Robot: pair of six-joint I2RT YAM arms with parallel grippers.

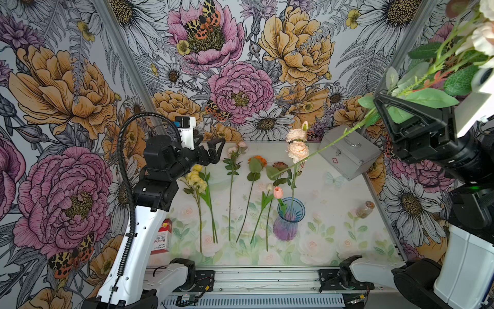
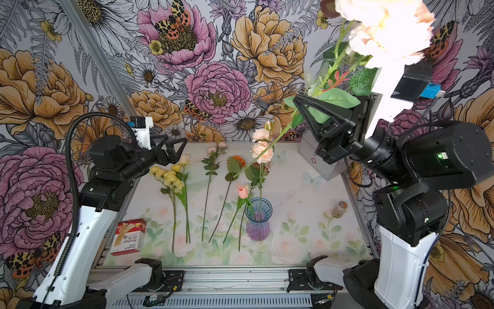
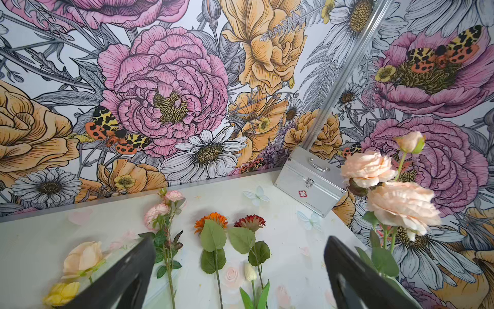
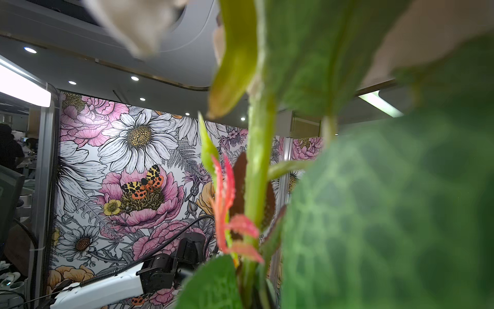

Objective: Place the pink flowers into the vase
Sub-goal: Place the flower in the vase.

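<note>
Jaws of the right hand (image 1: 379, 107) are closed tight on the green stem of a held spray (image 1: 334, 140), high above the right edge of the bench (image 1: 334, 240). Its pale pink blooms fill the upper corner in both top views, and its bare stem end slants down over the middle of the bench. The right wrist view shows stem and blurred leaves close up.

The left hand (image 1: 217, 151) hangs with jaws spread wide, holding nothing, above the far left corner.

Near the middle of the bench the vase (image 1: 287, 224) stands upright, with a pink tulip (image 1: 278, 192) leaning at its rim and a standing spray (image 1: 296, 149) rising from it. A lying spray (image 1: 232, 166) rests flat on the bench between yellow flowers (image 1: 196, 178) and an orange flower (image 1: 257, 160), with a dark red flower (image 1: 280, 165) just beyond.

A metal case (image 1: 347, 152) sits in the far right corner, and a bandage box (image 1: 163, 238) lies at the left edge.
</note>
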